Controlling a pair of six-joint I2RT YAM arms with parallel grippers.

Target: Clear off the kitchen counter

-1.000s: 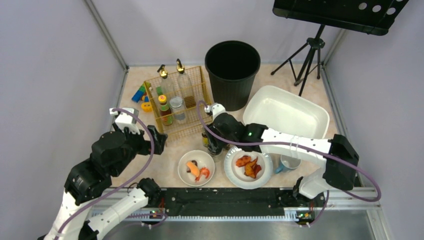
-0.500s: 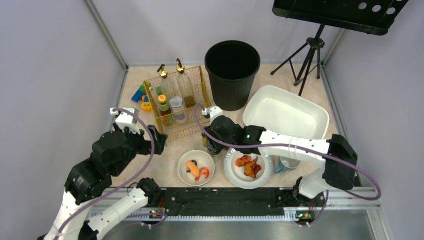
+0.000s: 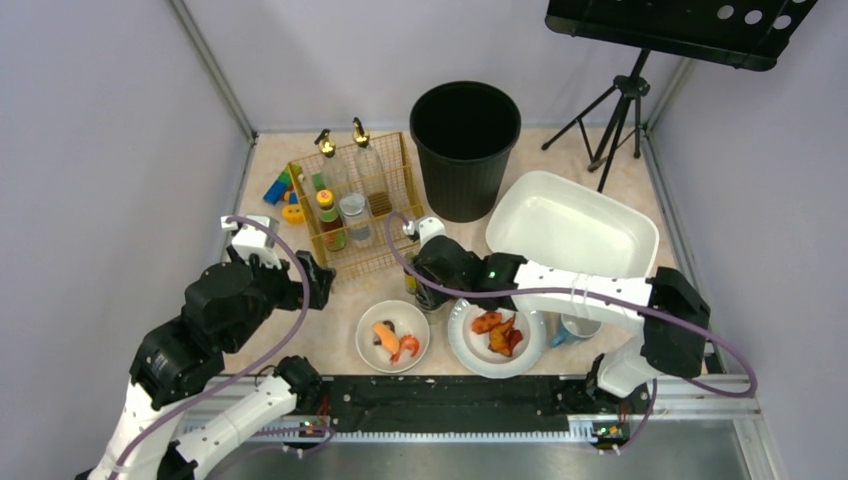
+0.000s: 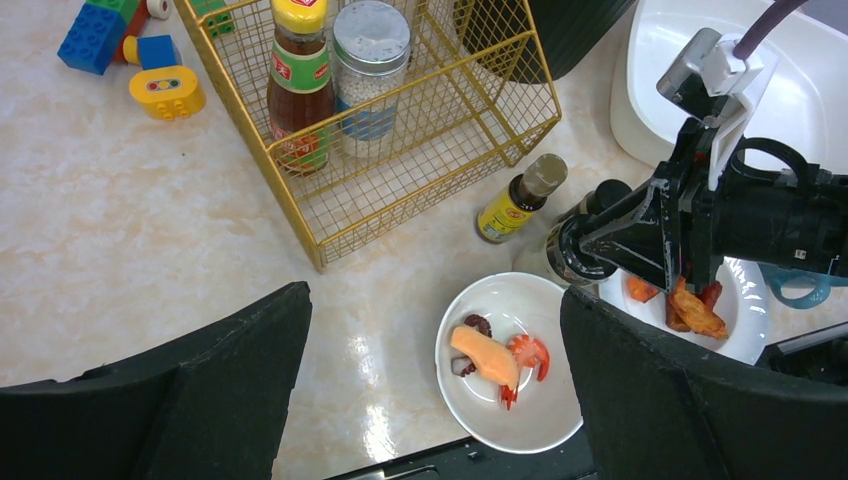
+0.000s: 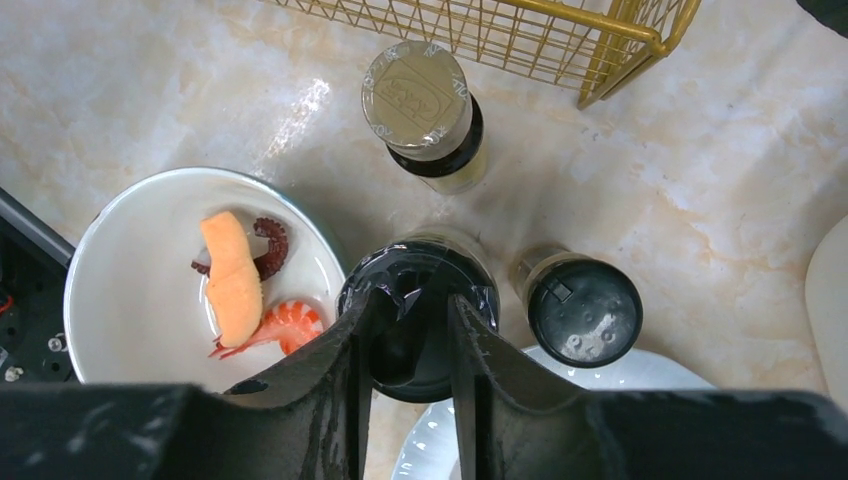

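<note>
Although much is left on the kitchen counter (image 3: 340,335), the right gripper (image 5: 410,310) straddles a dark-lidded jar (image 5: 420,268) near the front edge, grip unclear; the left gripper (image 4: 435,295) hovers, jaws apart.

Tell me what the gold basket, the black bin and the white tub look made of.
Basket: thin metal wire with a gold-coloured finish, judging by the open grid and glints. Bin: likely matte black plastic; its wall shows moulded vertical ribs. Tub: probably plastic, smooth white with a soft sheen and rounded corners; enamel or ceramic cannot be ruled out.
</note>
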